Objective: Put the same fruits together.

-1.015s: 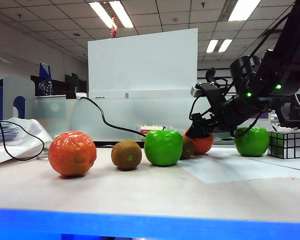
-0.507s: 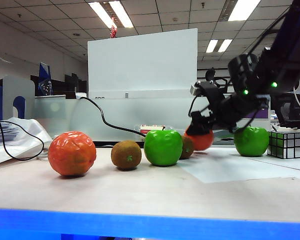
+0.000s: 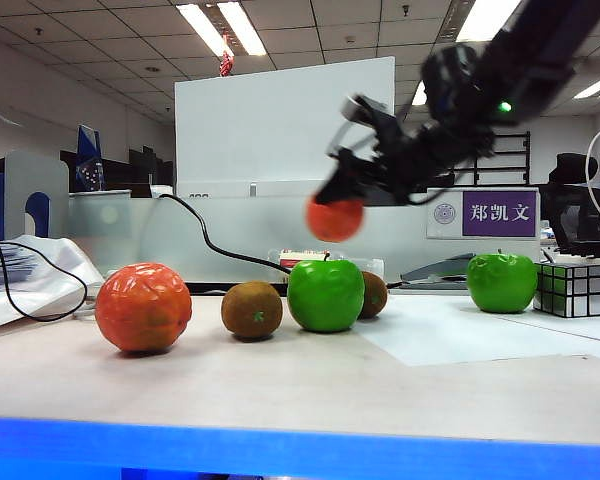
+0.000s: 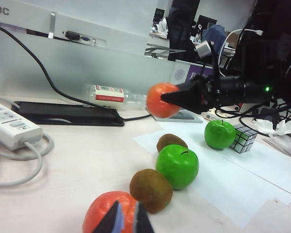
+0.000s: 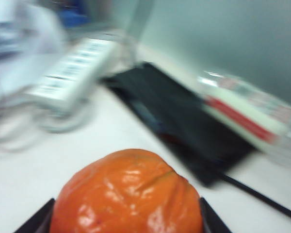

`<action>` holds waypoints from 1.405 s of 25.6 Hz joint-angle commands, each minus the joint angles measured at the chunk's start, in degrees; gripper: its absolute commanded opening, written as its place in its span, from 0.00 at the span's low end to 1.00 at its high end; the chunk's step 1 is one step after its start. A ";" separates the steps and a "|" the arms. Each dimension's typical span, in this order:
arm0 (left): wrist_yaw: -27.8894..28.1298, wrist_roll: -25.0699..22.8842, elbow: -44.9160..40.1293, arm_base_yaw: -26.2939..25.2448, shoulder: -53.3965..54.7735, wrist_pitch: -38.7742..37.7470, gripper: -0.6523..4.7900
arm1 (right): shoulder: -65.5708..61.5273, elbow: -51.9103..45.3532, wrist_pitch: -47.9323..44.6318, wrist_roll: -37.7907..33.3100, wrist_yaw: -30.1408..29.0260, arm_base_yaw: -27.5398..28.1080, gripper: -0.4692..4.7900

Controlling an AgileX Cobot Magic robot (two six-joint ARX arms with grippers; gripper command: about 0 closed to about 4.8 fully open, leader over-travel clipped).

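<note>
The right gripper (image 3: pixel 337 205) carries an orange (image 3: pixel 335 219) in open air above the fruit row. Below stand an apple (image 3: pixel 326 295) and kiwi (image 3: pixel 252 309); the left gripper (image 4: pixel 124 219) hangs well back from the other orange (image 3: pixel 144 307).

Fruits in a row on the table (image 3: pixel 310 385): orange (image 3: pixel 144 306) leftmost, kiwi (image 3: pixel 252 309), apple (image 3: pixel 326 294), cube (image 3: pixel 574 289) far right.

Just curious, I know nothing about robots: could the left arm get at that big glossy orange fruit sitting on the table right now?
Probably yes. The shut left gripper hangs well back from the glossy faceted orange fruit, nothing between them; the right gripper carries the other orange in the air.
</note>
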State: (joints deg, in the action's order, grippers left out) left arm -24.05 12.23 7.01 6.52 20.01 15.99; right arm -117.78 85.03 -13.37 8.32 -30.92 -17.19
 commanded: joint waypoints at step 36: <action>1.75 -1.07 0.26 0.15 -0.02 1.73 0.22 | -7.58 9.22 7.56 2.08 -6.19 -18.25 0.08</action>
State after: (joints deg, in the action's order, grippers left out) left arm -22.00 11.38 7.01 6.63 20.03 16.93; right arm -125.12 94.04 -5.61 9.91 -37.08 -35.11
